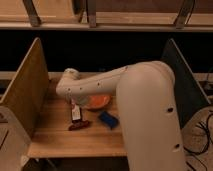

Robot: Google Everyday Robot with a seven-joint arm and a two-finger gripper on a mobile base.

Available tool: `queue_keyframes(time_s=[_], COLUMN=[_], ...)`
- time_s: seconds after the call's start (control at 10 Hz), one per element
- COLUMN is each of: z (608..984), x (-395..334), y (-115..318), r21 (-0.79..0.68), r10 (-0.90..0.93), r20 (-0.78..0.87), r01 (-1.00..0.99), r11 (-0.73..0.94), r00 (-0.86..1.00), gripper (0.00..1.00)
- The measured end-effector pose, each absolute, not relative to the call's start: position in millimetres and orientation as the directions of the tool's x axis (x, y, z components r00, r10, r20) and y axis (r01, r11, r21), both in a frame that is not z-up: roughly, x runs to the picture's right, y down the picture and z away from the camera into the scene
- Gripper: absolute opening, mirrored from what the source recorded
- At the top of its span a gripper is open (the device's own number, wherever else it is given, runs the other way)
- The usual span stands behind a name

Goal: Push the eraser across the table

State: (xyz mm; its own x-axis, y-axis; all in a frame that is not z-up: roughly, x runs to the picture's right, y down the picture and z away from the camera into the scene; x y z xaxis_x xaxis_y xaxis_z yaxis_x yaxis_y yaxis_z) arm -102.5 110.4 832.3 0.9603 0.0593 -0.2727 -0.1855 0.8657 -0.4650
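Just below the claw (74, 103), the eraser (76, 113) lies on the counter (55, 136); whether the claw is open or closed I cannot tell. Best push low and steadily, keeping clear of the red stick (80, 125) beyond it.

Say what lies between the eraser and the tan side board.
Bare table, seen in the camera view; the tool is at the eraser's far end.
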Motion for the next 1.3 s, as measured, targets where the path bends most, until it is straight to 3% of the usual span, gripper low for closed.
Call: queue_keyframes(time_s=[0.6, 1.3], z=[857.3, 903.6], x=[-107.6, -153.3], y=[152.5, 140.7], r21=[-0.599, -0.638], r10=[-0.006, -0.062], r20=[-0.315, -0.231], r01=[-0.194, -0.103], r11=[0.777, 0.763], r00=[0.949, 0.971], gripper=[0.00, 0.00])
